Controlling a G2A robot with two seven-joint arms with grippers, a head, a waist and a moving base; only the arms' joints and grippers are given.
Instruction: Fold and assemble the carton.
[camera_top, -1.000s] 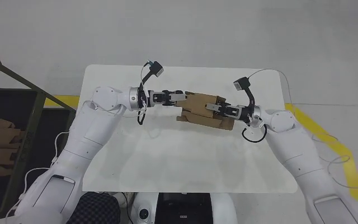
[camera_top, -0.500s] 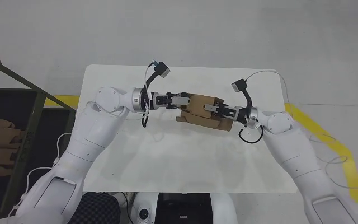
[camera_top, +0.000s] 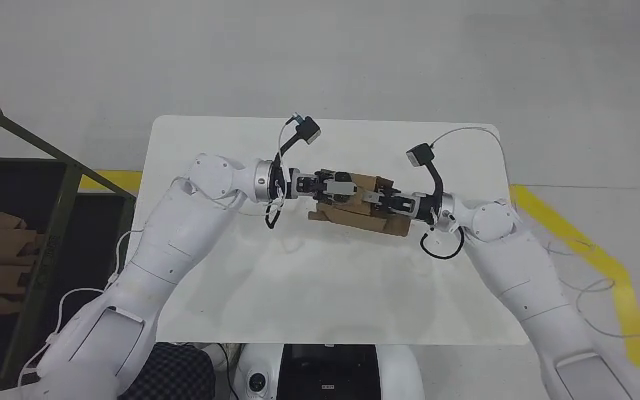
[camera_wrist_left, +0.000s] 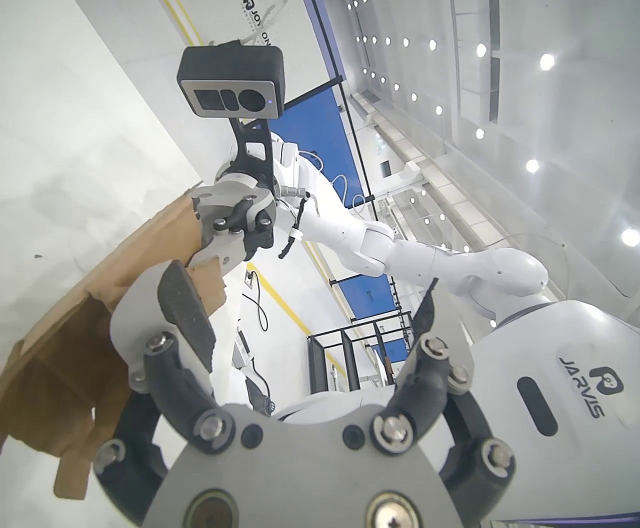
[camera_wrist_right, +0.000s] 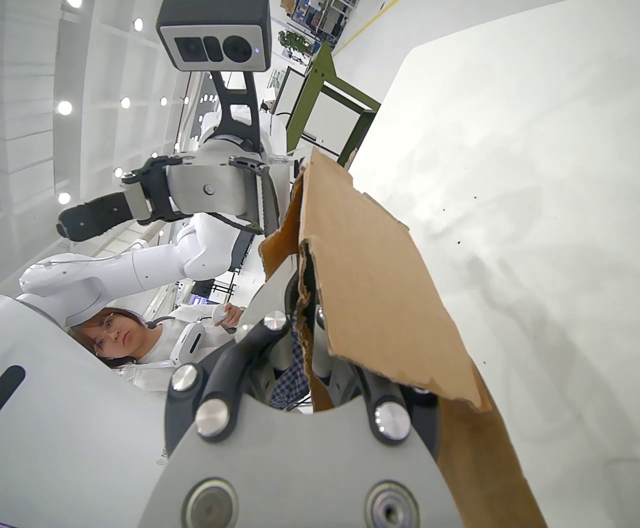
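A brown cardboard carton (camera_top: 347, 214), partly folded, is held up above the middle of the white table (camera_top: 300, 290). My left gripper (camera_top: 338, 187) comes in from the left and hangs over the carton's far edge. It is open, with one finger pad (camera_wrist_left: 185, 310) against a torn flap (camera_wrist_left: 205, 277) and the carton (camera_wrist_left: 65, 350) beside it. My right gripper (camera_top: 380, 198) comes in from the right and is shut on the carton's flap (camera_wrist_right: 375, 300), whose edge runs between its fingers. In the left wrist view the right gripper (camera_wrist_left: 227, 232) clamps that flap. The open left gripper (camera_wrist_right: 150, 200) shows beyond the carton.
Bare tabletop stretches in front of and behind the carton. A dark rack (camera_top: 40, 200) and yellow floor tape (camera_top: 110, 180) lie off the table's left edge, with more tape (camera_top: 560, 230) at the right.
My left arm has moved right, bringing its open gripper from the carton's left end to over it. The right gripper has shifted slightly left, still holding the flap.
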